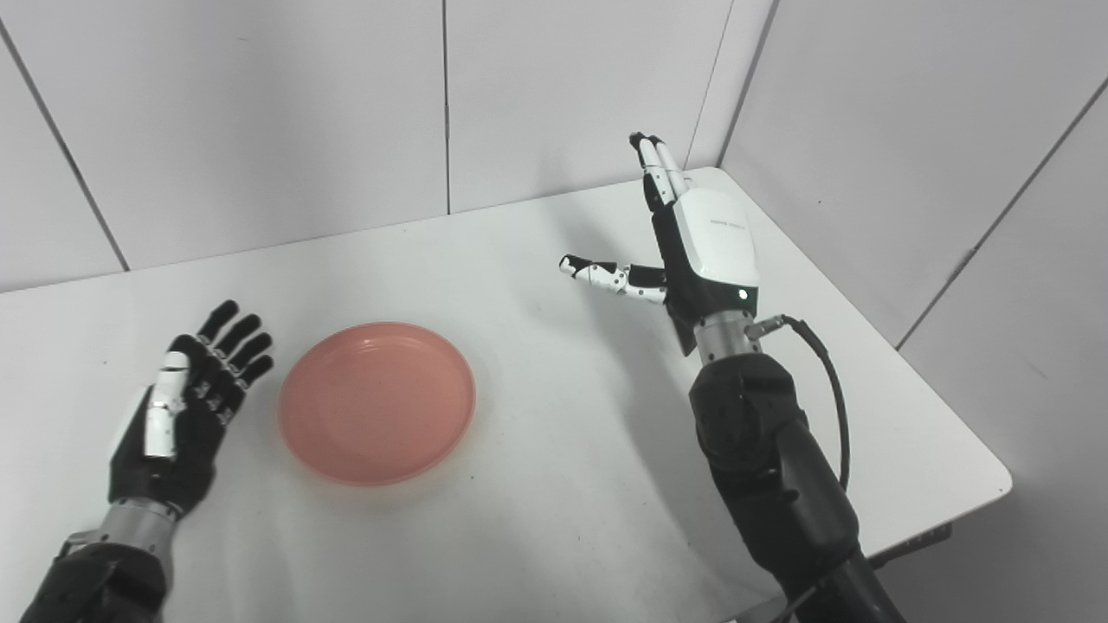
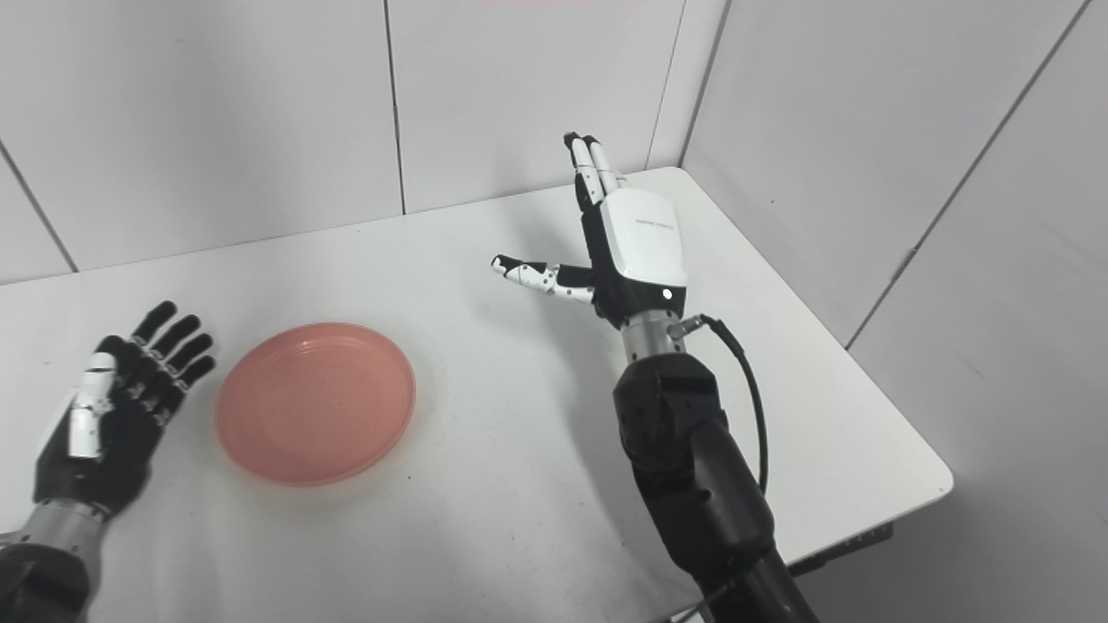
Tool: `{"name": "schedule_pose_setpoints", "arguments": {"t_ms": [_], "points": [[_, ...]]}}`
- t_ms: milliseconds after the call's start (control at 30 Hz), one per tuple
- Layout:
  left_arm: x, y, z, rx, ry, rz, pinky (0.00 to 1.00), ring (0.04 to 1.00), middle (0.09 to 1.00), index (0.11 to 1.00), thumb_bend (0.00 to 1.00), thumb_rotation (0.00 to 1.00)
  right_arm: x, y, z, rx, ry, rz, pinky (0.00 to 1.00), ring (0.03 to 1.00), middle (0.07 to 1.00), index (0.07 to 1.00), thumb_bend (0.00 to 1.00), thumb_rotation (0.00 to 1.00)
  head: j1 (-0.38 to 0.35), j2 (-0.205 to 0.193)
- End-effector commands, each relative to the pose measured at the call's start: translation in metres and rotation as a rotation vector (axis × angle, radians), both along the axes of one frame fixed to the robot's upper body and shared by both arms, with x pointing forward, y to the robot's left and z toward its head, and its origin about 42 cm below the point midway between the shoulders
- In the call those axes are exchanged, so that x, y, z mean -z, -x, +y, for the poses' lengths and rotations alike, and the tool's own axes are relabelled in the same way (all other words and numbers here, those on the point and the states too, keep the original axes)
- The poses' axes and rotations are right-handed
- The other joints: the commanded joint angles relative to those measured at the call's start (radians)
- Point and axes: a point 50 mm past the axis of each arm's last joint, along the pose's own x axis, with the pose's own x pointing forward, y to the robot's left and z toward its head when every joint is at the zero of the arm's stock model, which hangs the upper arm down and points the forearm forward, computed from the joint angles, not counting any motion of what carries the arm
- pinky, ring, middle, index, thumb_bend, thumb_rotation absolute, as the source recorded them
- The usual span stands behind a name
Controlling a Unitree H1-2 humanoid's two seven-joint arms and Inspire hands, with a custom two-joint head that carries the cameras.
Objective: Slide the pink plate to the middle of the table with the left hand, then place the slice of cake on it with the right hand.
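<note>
We see the scene through two head cameras set side by side, both looking down and forward over the desk [image 1: 537, 260] toward its far edge and the far right corner. Both views share nearly the whole desktop; the right eye view shows everything shifted leftward.

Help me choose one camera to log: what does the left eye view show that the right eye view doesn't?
Left eye only: more table left of the left robot hand, and a dark tip of the cake under the right wrist. Right eye only: more wall beyond the table's right corner. Both: the pink plate, empty; both robot hands open, right robot hand raised.
</note>
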Motion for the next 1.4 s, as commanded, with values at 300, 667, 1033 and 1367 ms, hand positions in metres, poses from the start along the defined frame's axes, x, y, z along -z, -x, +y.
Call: {"name": "schedule_pose_setpoints", "arguments": {"t_ms": [300, 667, 1033, 1367], "points": [[0.062, 0.021, 0.030, -0.036, -0.031, 0.218, 0.87, 0.874, 0.891, 0.873, 0.46, 1.00, -0.011, -0.020, -0.022, 0.171, 0.047, 0.049, 0.55, 0.778, 0.892, 0.913, 0.89, 0.62, -0.020, 0.008], [0.060, 0.021, 0.032, -0.030, -0.034, 0.207, 0.88, 0.886, 0.898, 0.877, 0.47, 1.00, -0.005, -0.031, -0.039, 0.233, 0.047, 0.139, 0.57, 0.791, 0.905, 0.915, 0.87, 0.60, -0.020, 0.012], [0.058, 0.023, 0.031, -0.031, -0.032, 0.207, 0.89, 0.887, 0.898, 0.880, 0.47, 1.00, -0.001, -0.023, -0.055, 0.300, 0.052, 0.197, 0.57, 0.799, 0.908, 0.910, 0.87, 0.63, -0.015, 0.025], [0.056, 0.024, 0.030, -0.026, -0.030, 0.202, 0.89, 0.884, 0.899, 0.882, 0.47, 1.00, 0.007, -0.025, -0.056, 0.308, 0.045, 0.240, 0.56, 0.790, 0.902, 0.909, 0.87, 0.66, -0.011, 0.036]]}}
